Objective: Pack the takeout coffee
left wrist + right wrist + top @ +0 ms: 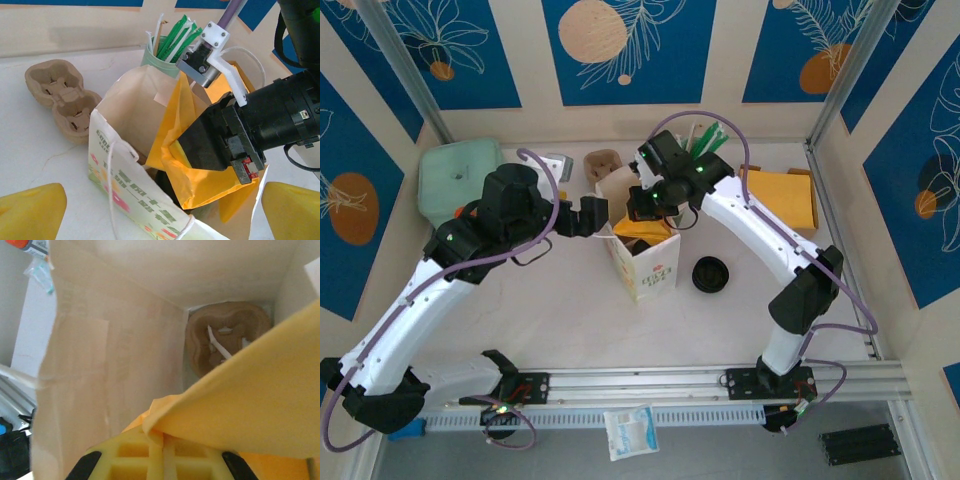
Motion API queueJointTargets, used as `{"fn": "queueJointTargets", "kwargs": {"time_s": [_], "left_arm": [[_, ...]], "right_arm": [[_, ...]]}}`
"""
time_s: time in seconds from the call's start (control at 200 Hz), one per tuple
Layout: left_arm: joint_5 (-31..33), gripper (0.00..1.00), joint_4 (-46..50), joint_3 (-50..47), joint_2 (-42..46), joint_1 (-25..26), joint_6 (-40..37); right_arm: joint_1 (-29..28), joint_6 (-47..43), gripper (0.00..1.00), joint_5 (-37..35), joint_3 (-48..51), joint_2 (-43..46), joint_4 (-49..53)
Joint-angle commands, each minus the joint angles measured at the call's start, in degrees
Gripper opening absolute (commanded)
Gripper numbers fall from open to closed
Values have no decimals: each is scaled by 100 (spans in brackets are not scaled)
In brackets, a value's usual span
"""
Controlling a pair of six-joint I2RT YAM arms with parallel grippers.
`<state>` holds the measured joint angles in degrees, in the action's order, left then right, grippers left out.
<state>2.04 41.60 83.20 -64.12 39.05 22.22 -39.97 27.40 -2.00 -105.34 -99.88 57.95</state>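
Clamping yellow paper [210, 192], the right gripper [179, 150] crowds the open bag [115, 200]; left gripper [595, 215] gapes alongside.

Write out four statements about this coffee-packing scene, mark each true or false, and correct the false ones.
1. The right end effector is shut on a yellow paper sheet over the open printed white paper bag. True.
2. The left end effector is shut. False: its yellow fingers stand wide apart, holding nothing.
3. The black-lidded takeout coffee is already inside the bag. False: it stands on the table beside the bag, on the right arm's side.
4. A brown moulded-pulp cup carrier lies on the table outside the bag. True.
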Motion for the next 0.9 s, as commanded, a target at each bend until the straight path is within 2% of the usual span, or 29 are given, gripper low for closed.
{"fn": "queueJointTargets", "kwargs": {"time_s": [0.0, 0.15, 0.41, 0.49, 0.895], "left_arm": [[55, 100, 93, 196, 97, 41, -10], [34, 99, 96, 199, 84, 41, 1], [16, 99, 119, 189, 107, 38, -1], [15, 99, 128, 197, 118, 35, 2], [144, 99, 129, 239, 98, 41, -62]], "right_arm": [[-153, 12, 0, -446, 5, -92, 147], [-315, 55, 0, -892, -86, -220, 351], [-407, 63, 30, -988, -430, -278, 558], [-416, 72, 36, -927, -636, -245, 650], [-433, 174, 48, -644, -1366, 45, 844]]}}
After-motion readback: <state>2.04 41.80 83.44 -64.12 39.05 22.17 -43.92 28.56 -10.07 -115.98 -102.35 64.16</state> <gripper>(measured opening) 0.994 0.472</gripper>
